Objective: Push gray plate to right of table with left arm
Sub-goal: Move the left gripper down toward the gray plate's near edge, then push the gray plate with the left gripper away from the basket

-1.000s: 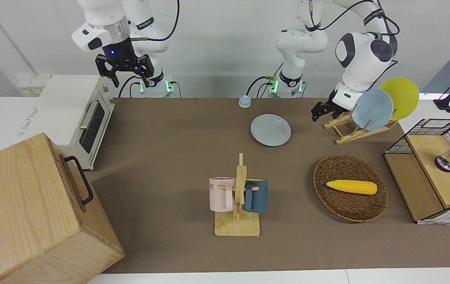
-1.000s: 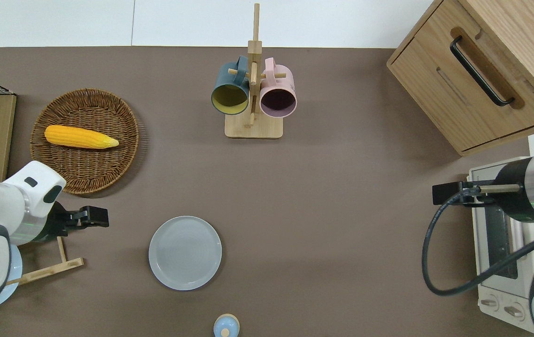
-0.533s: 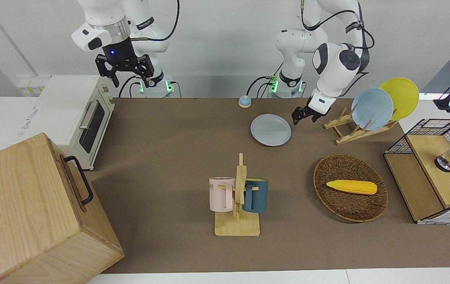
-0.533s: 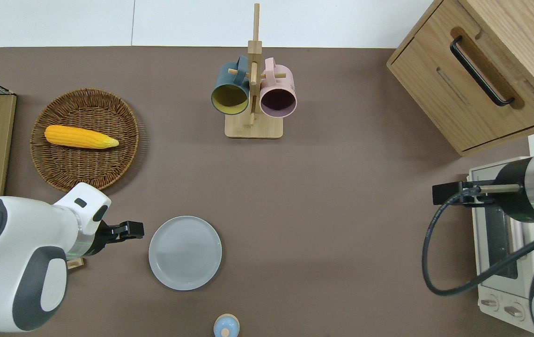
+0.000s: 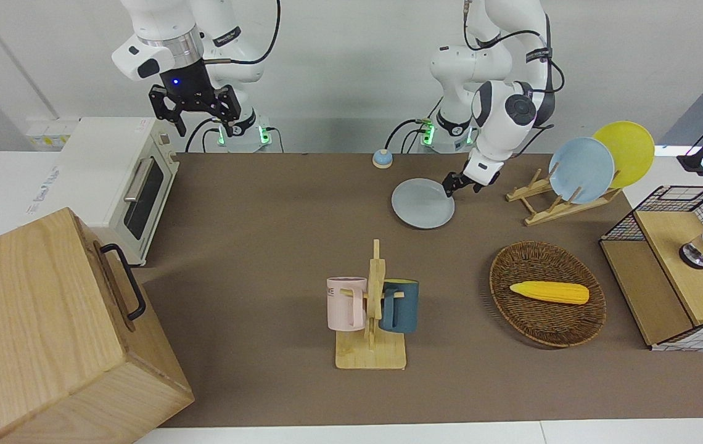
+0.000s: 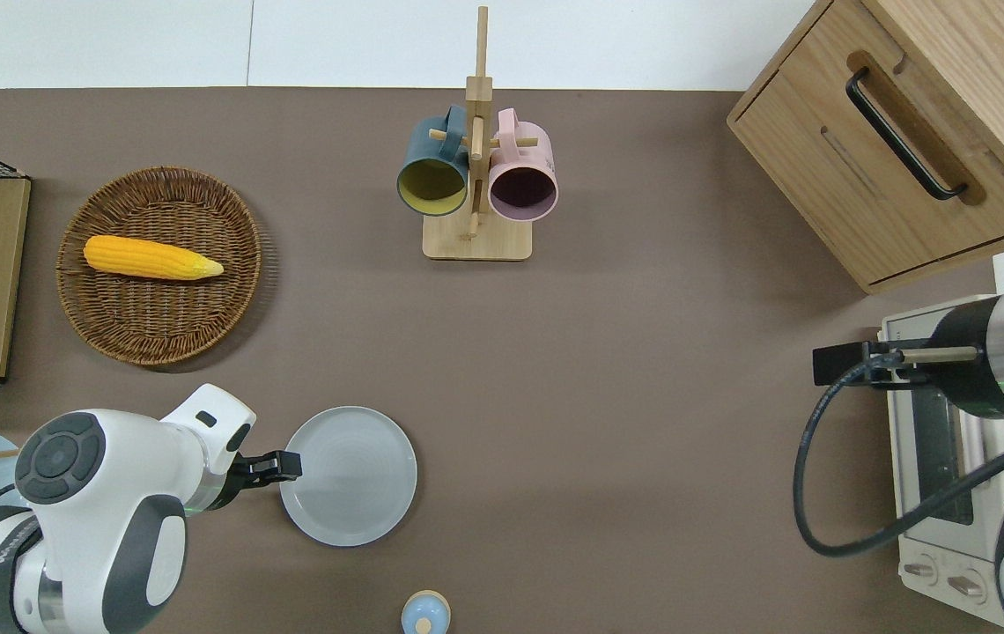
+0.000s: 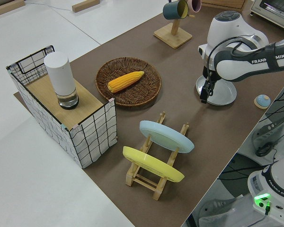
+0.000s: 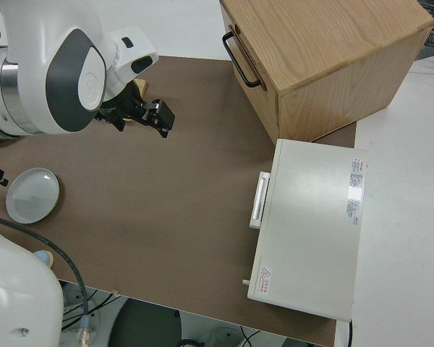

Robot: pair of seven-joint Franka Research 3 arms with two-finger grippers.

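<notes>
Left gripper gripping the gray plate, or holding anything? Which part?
Nothing is held. The left gripper sits at the gray plate's rim on the left arm's side, placed to push. The right arm is parked.

Corn (image 6: 152, 258) in wicker basket (image 6: 233, 304); mugs (image 6: 476, 183) on rack (image 6: 476, 239).
</notes>
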